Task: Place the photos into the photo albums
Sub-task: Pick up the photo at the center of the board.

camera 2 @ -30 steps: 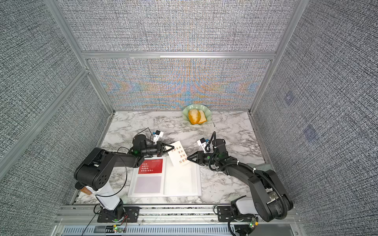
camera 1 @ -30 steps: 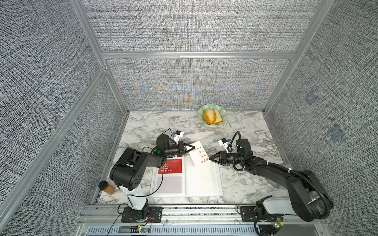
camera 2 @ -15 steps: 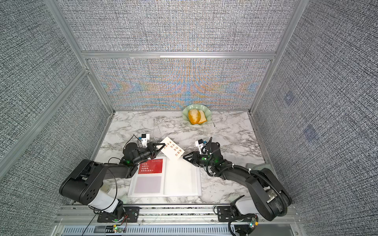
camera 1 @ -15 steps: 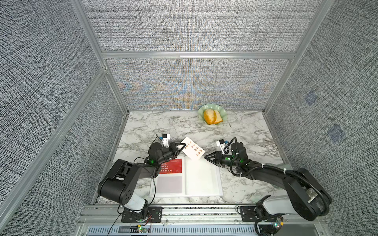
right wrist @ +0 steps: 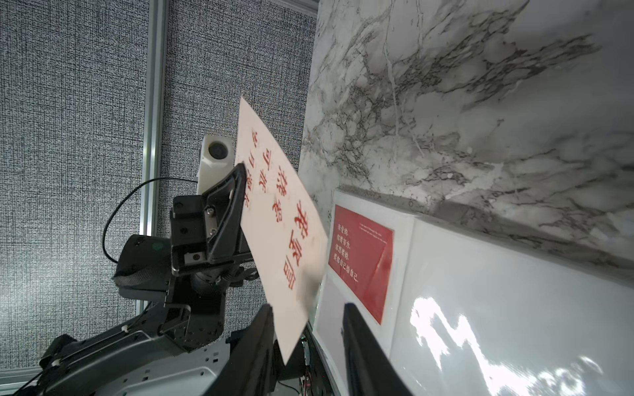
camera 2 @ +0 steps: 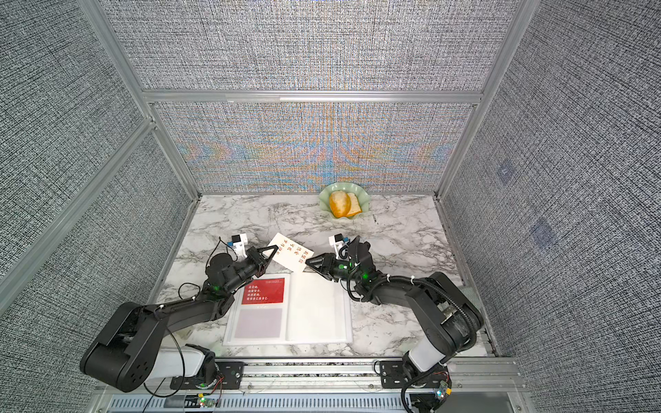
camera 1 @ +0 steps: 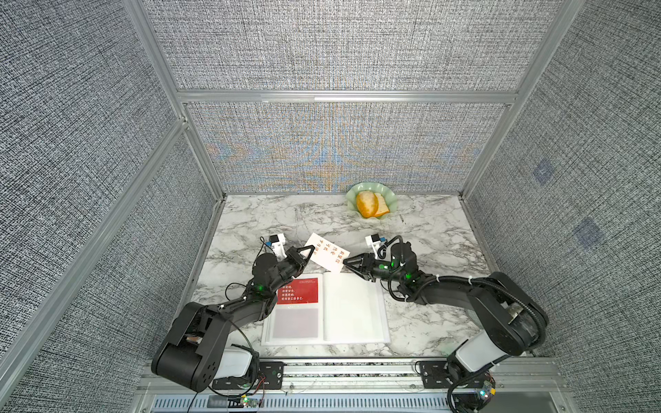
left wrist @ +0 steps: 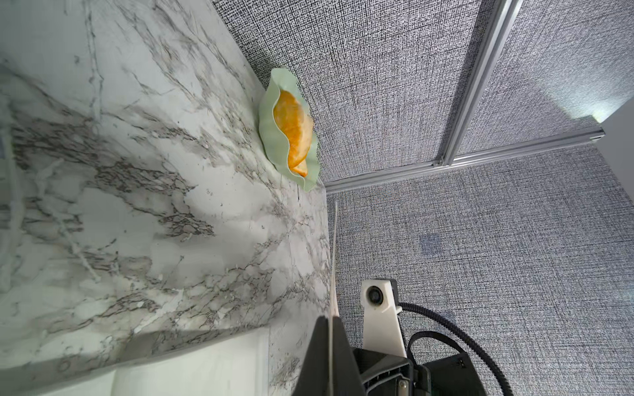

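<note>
My left gripper (camera 1: 310,249) (camera 2: 273,250) (left wrist: 332,320) is shut on one edge of a cream photo (camera 1: 327,255) (camera 2: 291,256) (right wrist: 281,212) with red characters. It holds the photo tilted in the air behind the open photo album (camera 1: 354,307) (camera 2: 314,307) (right wrist: 514,308). My right gripper (camera 1: 346,262) (camera 2: 308,262) (right wrist: 307,308) is open, and the photo's free corner lies between its jaws, close to one finger. A red photo (camera 1: 297,290) (right wrist: 360,253) sits in the album's left page above a pale greyish pocket (camera 1: 295,323).
A green scalloped bowl (camera 1: 372,203) (camera 2: 344,203) (left wrist: 271,137) with orange food stands at the back of the marble table, near the rear wall. Grey fabric walls with metal frames close in three sides.
My left gripper has carried the photo to the left and toward the back. The right gripper has followed it the same way, and the photo's corner now sits between its open jaws.
</note>
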Tool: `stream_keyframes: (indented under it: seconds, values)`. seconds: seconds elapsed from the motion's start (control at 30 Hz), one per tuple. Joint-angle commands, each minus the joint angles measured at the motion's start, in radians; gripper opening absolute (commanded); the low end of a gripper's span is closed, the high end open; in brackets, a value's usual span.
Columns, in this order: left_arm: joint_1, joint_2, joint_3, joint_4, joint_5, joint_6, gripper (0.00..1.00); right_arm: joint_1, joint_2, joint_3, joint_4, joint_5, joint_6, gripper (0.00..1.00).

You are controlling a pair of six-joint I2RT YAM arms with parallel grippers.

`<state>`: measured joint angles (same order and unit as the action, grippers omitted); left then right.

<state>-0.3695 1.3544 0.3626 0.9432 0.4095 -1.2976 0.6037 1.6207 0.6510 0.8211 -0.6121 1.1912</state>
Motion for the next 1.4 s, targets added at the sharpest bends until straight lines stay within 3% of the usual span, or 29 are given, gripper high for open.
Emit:
stream_keyframes:
  seconds: [0.0,0.27,0.97,1.0,1.1,1.17,1.37]
  values:
    - [0.003,-0.001,0.004,-0.015,-0.017,0.014,0.0,0.014,0.043,0.042,0.113,-0.006,0.079,0.37]
    - [0.004,-0.008,0.001,-0.03,-0.043,0.013,0.0,0.048,0.114,0.096,0.182,0.002,0.149,0.31]
    - [0.005,-0.079,0.004,-0.168,-0.078,0.034,0.01,0.048,0.137,0.128,0.184,0.012,0.181,0.0]
    - [0.004,-0.086,0.017,-0.212,-0.08,0.049,0.05,0.049,0.137,0.132,0.173,0.011,0.179,0.0]
    - [0.005,-0.115,0.08,-0.404,-0.091,0.125,0.34,0.048,0.119,0.138,0.103,0.01,0.158,0.0]
    - [0.007,-0.141,0.118,-0.522,-0.112,0.177,0.42,0.047,0.101,0.139,0.043,0.006,0.132,0.0]
    - [0.017,-0.236,0.189,-0.83,-0.215,0.305,0.48,0.032,0.022,0.14,-0.181,-0.01,0.024,0.0]
